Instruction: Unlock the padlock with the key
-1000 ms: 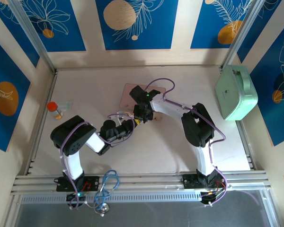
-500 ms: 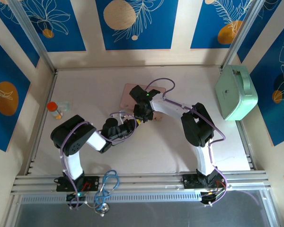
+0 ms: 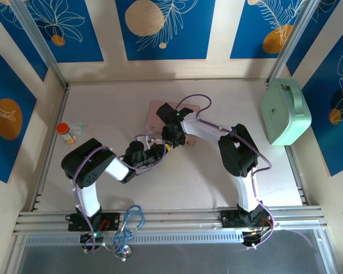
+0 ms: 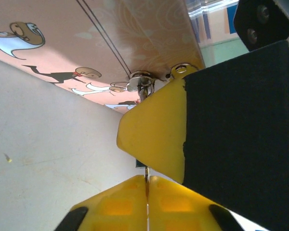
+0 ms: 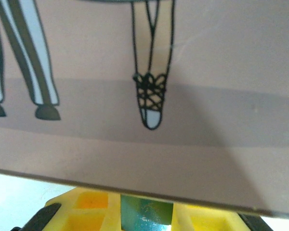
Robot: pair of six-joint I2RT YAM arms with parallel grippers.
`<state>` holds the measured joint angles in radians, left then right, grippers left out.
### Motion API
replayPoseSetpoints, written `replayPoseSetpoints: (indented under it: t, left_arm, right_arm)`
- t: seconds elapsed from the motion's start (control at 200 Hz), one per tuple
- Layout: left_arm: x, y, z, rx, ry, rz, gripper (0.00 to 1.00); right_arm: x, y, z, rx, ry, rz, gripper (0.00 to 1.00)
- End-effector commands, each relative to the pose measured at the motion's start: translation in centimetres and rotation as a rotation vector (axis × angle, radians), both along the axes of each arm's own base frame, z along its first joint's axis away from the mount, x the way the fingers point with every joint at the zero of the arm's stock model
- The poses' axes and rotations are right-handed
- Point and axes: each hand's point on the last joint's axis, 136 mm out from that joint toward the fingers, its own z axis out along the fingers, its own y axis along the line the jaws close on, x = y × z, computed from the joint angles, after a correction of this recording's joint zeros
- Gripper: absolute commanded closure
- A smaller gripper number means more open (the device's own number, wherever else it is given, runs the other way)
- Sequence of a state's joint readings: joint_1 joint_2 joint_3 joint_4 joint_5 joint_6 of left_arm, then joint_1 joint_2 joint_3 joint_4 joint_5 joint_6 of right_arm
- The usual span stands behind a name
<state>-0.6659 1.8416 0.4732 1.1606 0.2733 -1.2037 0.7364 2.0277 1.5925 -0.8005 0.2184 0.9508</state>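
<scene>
Step in hand, as I read it: seating the key in the padlock. Left gripper [image 4: 147, 188] has its jaws pressed together with a thin metal sliver in the seam, which I take for the key [image 4: 147, 177]; its blade points up at the right gripper [image 3: 171, 138]. Right jaws are clamped on a blue-green piece with a silvery glint, which I take for the padlock [image 5: 146, 212], at the near side of the pink tin [image 3: 158, 113], mid-worktop, a little toward the far edge. Keyhole hidden, so alignment cannot be judged. To do it well: line the blade up with the keyway and advance slow and straight, with the right arm bracing the lock against the push. Turn only once fully seated, since a thin blade could bend or slip in the pads. Pose: left arm folded at the elbow, forearm reaching from the near-left corner toward centre. Right arm stretches over from the near-right, wrist bent down. The tips of the two grippers are close together.
</scene>
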Motion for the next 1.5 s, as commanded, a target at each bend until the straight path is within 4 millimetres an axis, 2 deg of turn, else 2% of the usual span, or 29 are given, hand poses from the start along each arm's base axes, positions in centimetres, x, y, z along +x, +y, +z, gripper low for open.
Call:
replayPoseSetpoints:
  t: [0.0,0.11,0.225,0.32,0.4,0.625,0.87,0.995,1.05,1.171,1.276,1.386,1.496]
  left_arm:
    - [1.2,-1.1,0.9,0.022,-0.049,-0.012,1.0]
    - [1.5,-0.5,0.7,0.095,-0.055,0.009,1.0]
    - [1.8,-0.1,1.3,0.186,-0.102,0.02,1.0]
    - [1.8,1.0,1.4,0.349,-0.152,0.066,1.0]
    - [1.3,1.2,2.4,0.499,-0.245,0.087,1.0]
    - [-0.4,0.1,5.4,0.889,-0.601,0.144,1.0]
    - [-0.8,-1.8,4.9,1.222,-0.845,0.136,1.0]
    - [-1.8,-2.9,4.6,1.254,-0.89,0.075,1.0]
    - [-2.6,-2.8,4.9,1.254,-0.895,0.051,1.0]
    - [-4.2,-2.2,4.1,1.301,-0.913,-0.023,1.0]
    - [-4.4,-2.5,4.0,1.331,-0.939,-0.061,1.0]
    - [-4.3,-2.4,4.0,1.339,-0.927,-0.05,1.0]
    - [-4.3,-1.9,5.3,1.306,-0.906,-0.004,1.0]
  right_arm:
    - [-2.7,1.7,-1.1,0.047,0.12,0.021,1.0]
    - [-3.1,1.6,-1.2,0.047,0.14,0.014,1.0]
    - [-3.6,1.7,-1.4,0.062,0.166,0.001,1.0]
    - [-4.3,1.7,-1.7,0.066,0.208,-0.019,1.0]
    - [-4.9,1.9,-2.0,0.079,0.243,-0.024,1.0]
    - [-6.3,2.8,-2.7,0.143,0.34,-0.015,1.0]
    - [-6.4,3.1,-3.4,0.22,0.419,0.008,1.0]
    - [-7.8,3.2,-3.9,0.224,0.465,0.033,1.0]
    - [-9.6,3.7,-4.3,0.214,0.494,0.054,1.0]
    - [-12.4,4.0,-5.5,0.217,0.541,0.038,1.0]
    - [-13.0,3.4,-6.9,0.238,0.577,-0.001,1.0]
    - [-12.6,3.1,-6.6,0.247,0.564,-0.008,1.0]
    - [-12.1,2.9,-6.2,0.261,0.545,-0.014,1.0]
